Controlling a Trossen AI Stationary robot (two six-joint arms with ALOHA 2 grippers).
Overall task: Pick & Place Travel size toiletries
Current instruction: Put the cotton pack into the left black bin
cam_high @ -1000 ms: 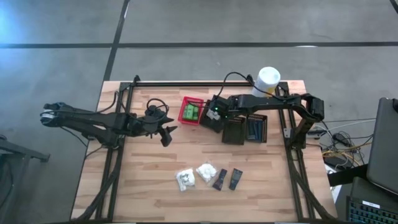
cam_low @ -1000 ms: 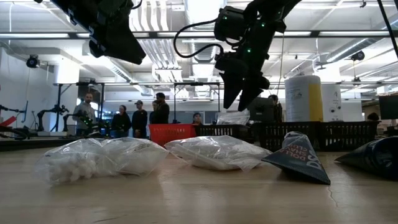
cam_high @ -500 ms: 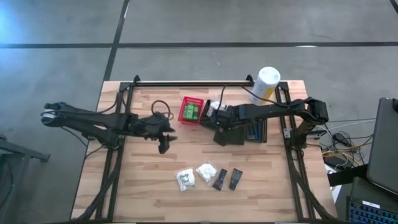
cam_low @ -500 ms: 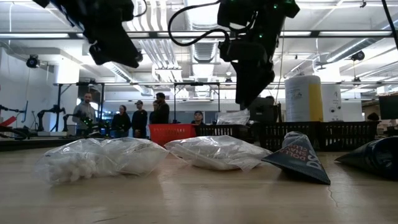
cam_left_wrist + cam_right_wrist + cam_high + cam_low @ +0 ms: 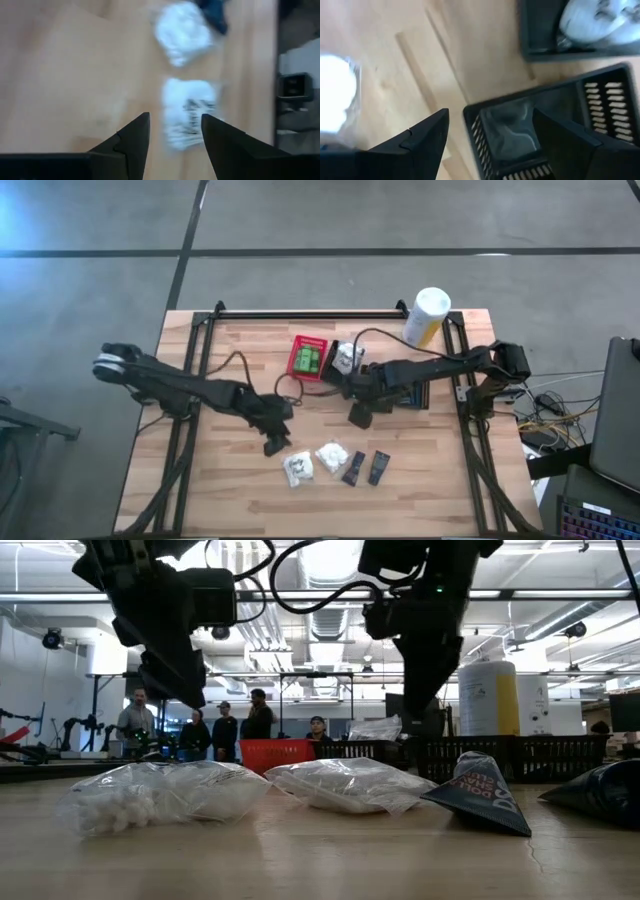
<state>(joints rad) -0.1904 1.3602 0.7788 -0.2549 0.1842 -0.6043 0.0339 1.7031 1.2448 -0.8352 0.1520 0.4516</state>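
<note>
Left gripper (image 5: 274, 445), fingers spread, hovers beside the white crinkly plastic pouches (image 5: 298, 470) on the wooden bench (image 5: 220, 490); it should straddle one squarely before closing. Right gripper (image 5: 359, 416), also spread, is empty.

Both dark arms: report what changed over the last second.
The left gripper swung toward the white crinkly plastic pouches, fingers open. The right gripper drew away from the red slotted basket, holding nothing. Pouches, basket and black flat packets stayed put.

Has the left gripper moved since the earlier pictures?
Yes. The left gripper has moved away from the red basket, toward the white pouches.
</note>
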